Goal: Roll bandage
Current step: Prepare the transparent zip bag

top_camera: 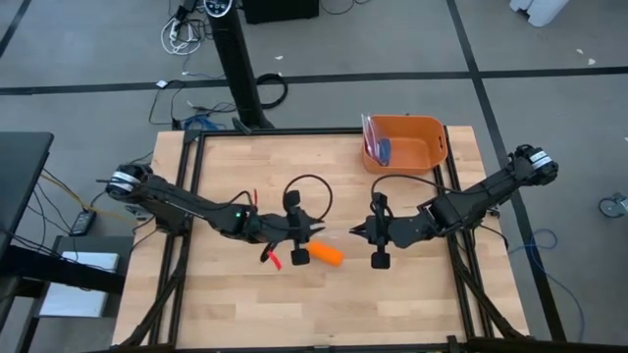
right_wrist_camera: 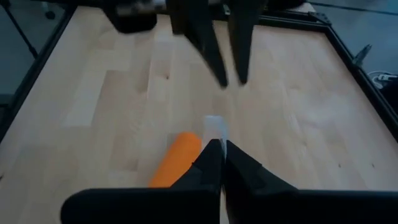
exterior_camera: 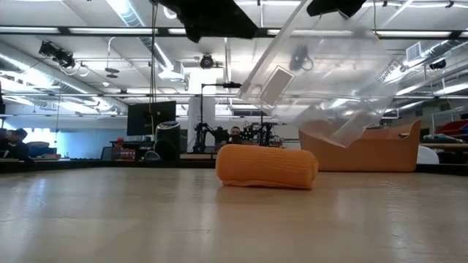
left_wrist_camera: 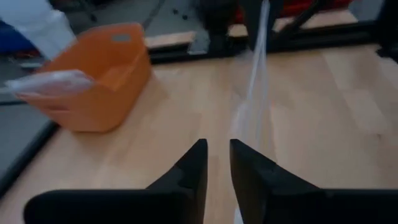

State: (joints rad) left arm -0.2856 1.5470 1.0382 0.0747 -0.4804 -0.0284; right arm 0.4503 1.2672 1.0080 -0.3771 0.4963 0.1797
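The bandage, rolled into a short orange cylinder, lies on its side on the wooden counter between the two grippers, just beside the left gripper. The left gripper's fingers stand slightly apart with nothing between them. The right gripper, facing it, is pinched together on the edge of a clear plastic bag that hangs above the roll, and an orange bin sits well behind at the counter's far edge.

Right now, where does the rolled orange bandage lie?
In the high view the bandage lies on the table near its middle, between the left gripper and the right gripper, nearer the left.
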